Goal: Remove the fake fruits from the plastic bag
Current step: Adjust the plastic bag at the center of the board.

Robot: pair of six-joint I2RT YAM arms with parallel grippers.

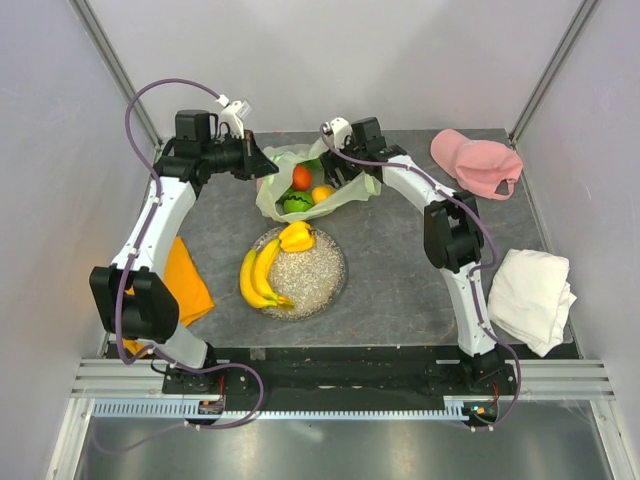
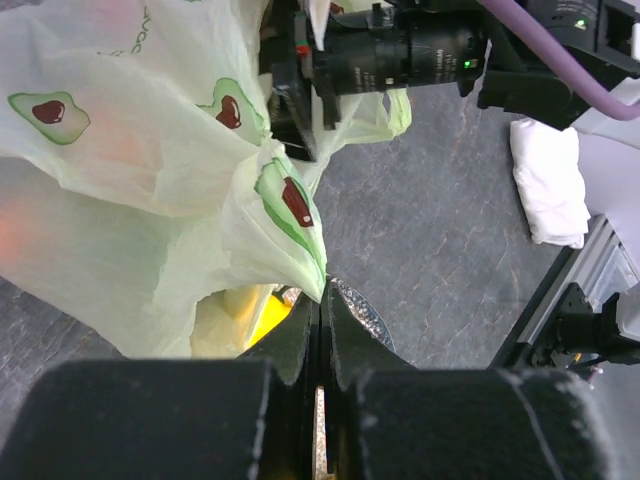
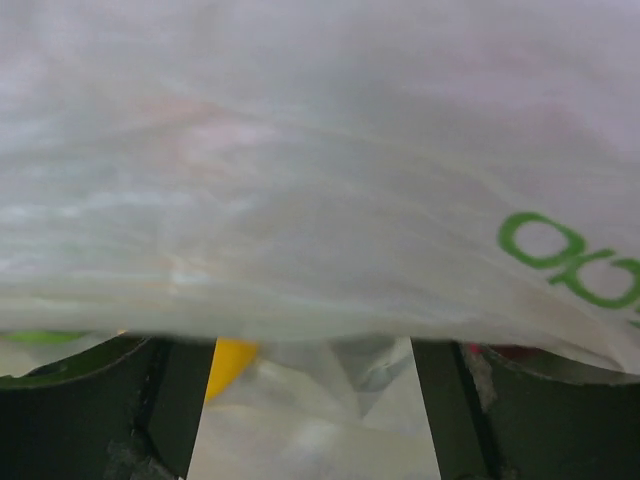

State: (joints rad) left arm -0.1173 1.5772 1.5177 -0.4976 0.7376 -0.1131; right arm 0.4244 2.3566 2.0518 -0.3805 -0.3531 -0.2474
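The pale green plastic bag (image 1: 335,196) lies at the back middle of the mat with its mouth held open. Inside show an orange fruit (image 1: 301,177), a green fruit (image 1: 297,204) and a yellow-orange fruit (image 1: 322,193). My left gripper (image 1: 262,164) is shut on the bag's left edge; in the left wrist view the film (image 2: 150,170) is pinched between the closed fingertips (image 2: 318,296). My right gripper (image 1: 346,172) is open at the bag's right side, its fingers spread under the film (image 3: 320,170). A banana bunch (image 1: 257,277) and a yellow fruit (image 1: 297,237) lie on the speckled plate (image 1: 325,275).
A pink cap (image 1: 475,160) lies at the back right. A white folded cloth (image 1: 530,295) lies at the right edge. An orange cloth (image 1: 185,280) lies under the left arm. The plate stands just in front of the bag.
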